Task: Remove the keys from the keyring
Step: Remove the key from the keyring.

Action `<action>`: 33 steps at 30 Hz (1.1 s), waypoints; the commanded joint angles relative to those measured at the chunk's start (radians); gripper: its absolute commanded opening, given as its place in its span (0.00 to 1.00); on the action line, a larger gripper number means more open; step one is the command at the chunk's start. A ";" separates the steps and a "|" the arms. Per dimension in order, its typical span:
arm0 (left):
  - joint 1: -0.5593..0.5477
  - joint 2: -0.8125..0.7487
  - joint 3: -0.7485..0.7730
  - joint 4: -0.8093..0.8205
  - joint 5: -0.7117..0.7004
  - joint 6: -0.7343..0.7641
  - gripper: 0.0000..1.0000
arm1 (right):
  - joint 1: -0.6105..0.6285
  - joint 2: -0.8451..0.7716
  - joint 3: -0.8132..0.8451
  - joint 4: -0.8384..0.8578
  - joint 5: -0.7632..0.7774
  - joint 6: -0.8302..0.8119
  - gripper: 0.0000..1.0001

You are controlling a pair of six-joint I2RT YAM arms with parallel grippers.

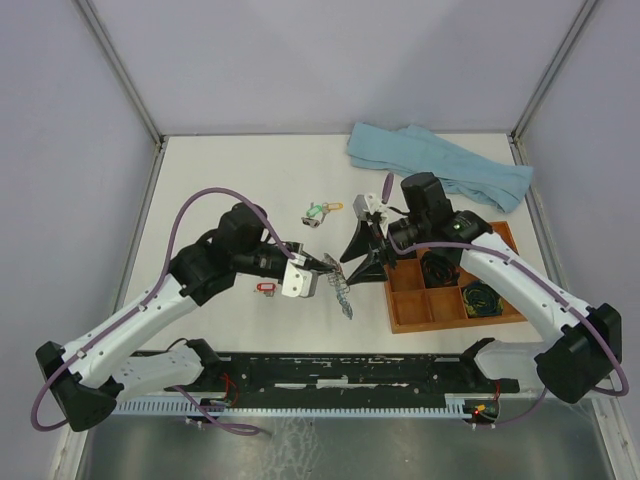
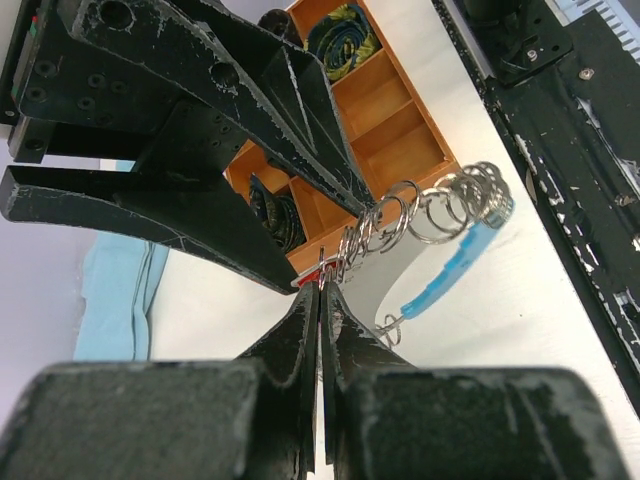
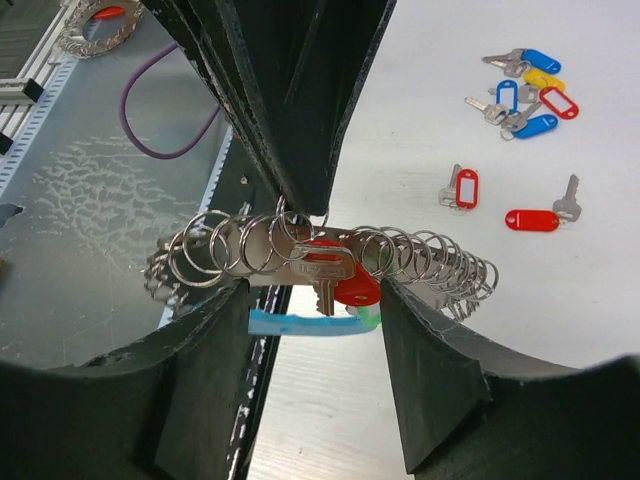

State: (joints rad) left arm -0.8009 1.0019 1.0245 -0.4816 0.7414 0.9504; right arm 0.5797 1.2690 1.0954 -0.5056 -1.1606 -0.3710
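Observation:
My left gripper (image 1: 318, 268) is shut on the keyring (image 1: 341, 287) and holds it above the table. The left wrist view shows its fingertips (image 2: 322, 287) pinched on the row of silver rings (image 2: 432, 212), with the light-blue arc (image 2: 452, 272) hanging below. My right gripper (image 1: 365, 256) meets it from the right, open. In the right wrist view the right gripper (image 3: 315, 292) has one finger on each side of a silver key with a red tag (image 3: 330, 268) that hangs from the keyring (image 3: 215, 255). Loose keys (image 3: 527, 95) with coloured tags lie on the table.
A wooden tray (image 1: 410, 310) with black cable bundles sits right of the grippers. A light-blue towel (image 1: 440, 165) lies at the back right. A green-tagged key (image 1: 322, 211) and a red-tagged key (image 1: 266, 288) lie near the left arm. Two more red-tagged keys (image 3: 462, 188) lie apart.

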 commanded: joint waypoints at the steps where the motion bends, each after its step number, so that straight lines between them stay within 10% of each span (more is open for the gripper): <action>1: -0.003 -0.029 0.002 0.082 0.043 -0.047 0.03 | -0.003 -0.031 -0.009 0.088 -0.034 0.028 0.64; 33: -0.003 -0.046 -0.017 0.108 0.013 -0.048 0.03 | 0.021 -0.032 -0.039 0.095 -0.135 0.062 0.43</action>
State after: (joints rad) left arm -0.8009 0.9871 1.0035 -0.4530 0.7528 0.9169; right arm 0.5957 1.2484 1.0618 -0.4282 -1.2480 -0.3355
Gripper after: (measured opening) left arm 0.043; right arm 0.437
